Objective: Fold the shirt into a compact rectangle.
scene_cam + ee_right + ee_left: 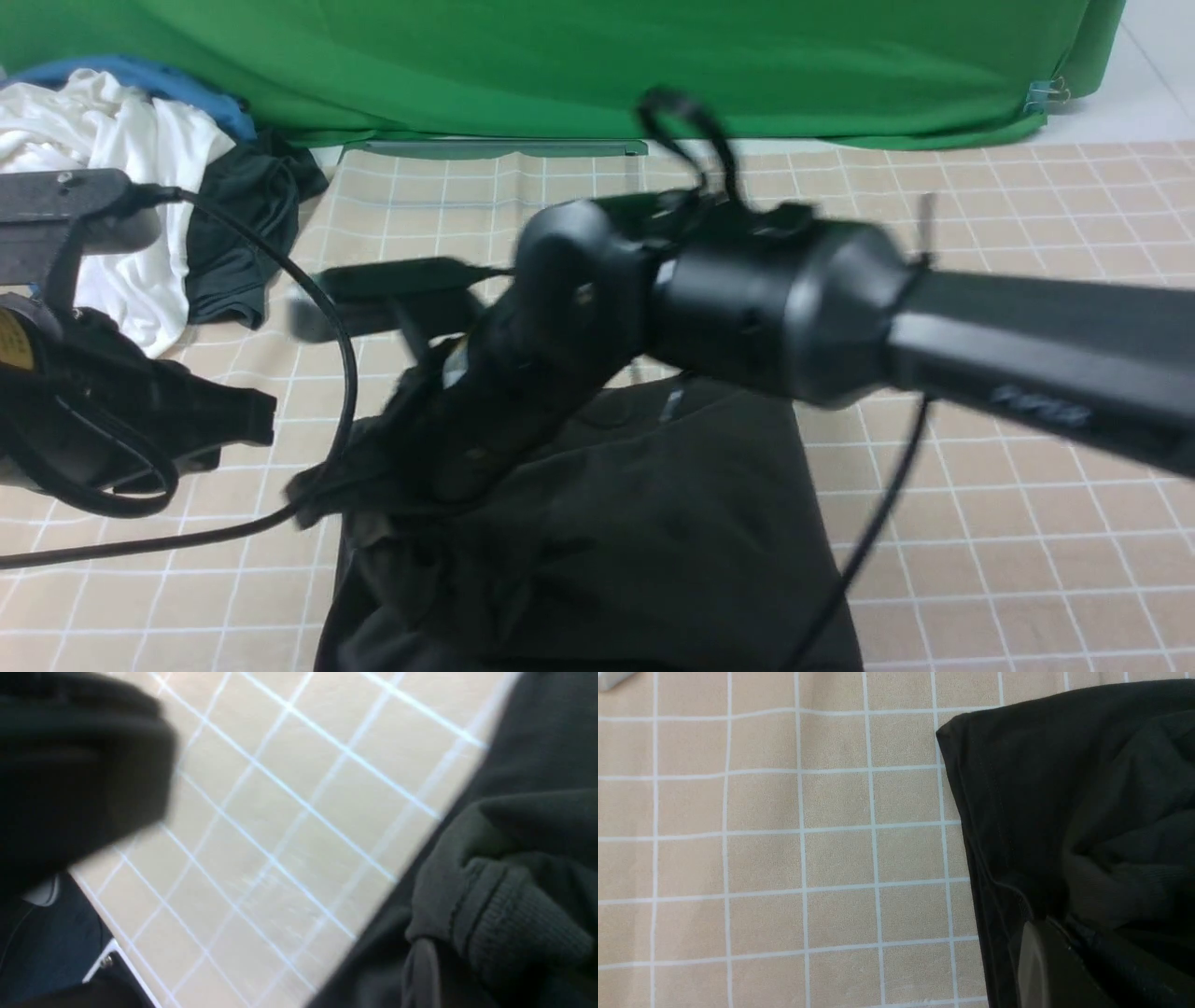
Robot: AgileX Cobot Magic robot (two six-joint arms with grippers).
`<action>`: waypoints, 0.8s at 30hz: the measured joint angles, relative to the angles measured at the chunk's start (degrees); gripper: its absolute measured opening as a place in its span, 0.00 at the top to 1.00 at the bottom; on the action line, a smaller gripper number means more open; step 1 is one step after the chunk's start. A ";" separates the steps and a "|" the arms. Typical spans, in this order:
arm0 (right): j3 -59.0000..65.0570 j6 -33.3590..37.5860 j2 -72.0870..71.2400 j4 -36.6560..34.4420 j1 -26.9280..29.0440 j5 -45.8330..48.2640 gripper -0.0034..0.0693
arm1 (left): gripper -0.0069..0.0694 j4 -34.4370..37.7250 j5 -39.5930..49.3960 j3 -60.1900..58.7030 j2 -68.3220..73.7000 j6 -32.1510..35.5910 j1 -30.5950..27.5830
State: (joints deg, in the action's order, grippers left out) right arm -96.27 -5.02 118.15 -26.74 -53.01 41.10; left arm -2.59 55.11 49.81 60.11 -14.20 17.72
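The black shirt (672,523) lies bunched on the checked cloth at the front centre. My right arm reaches across from the right, blurred, and its gripper (401,448) is down at the shirt's left side. In the right wrist view the ribbed collar (514,924) is bunched between the jaws of that gripper (467,961), against the one finger (420,970) that shows. My left gripper (252,415) is at the left. The gripper (1059,931) is shut in the air, well above the table and clear of the shirt.
A pile of white and blue clothes (103,140) with a dark garment (243,224) sits at the back left. A green backdrop (560,56) closes the far side. A black cable (347,373) loops over the beige checked tablecloth (980,467) beside the left arm.
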 joint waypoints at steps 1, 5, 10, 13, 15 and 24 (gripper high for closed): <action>-0.23 -0.06 0.24 0.00 0.00 0.00 0.73 | 0.88 -0.01 0.00 0.00 0.00 0.00 0.00; -4.02 -0.41 3.12 -0.36 -1.08 0.42 0.49 | 0.88 -0.01 0.00 0.00 0.00 0.05 0.00; -8.65 5.02 2.43 1.21 0.86 8.31 0.39 | 0.88 0.37 0.04 0.00 0.00 0.04 0.00; -10.90 6.37 1.20 5.12 3.09 13.92 0.48 | 0.88 1.90 -0.52 0.00 0.00 0.39 0.00; -11.99 6.62 -0.18 9.08 5.34 18.37 0.64 | 0.88 4.17 -2.11 0.00 0.06 1.80 0.00; -4.76 6.74 -7.14 16.44 12.16 28.03 0.90 | 0.88 20.88 -7.24 0.00 10.99 14.75 0.00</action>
State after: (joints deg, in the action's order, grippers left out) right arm -101.03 1.72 111.01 -10.30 -40.85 69.12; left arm 18.30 47.87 49.81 71.10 0.55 17.72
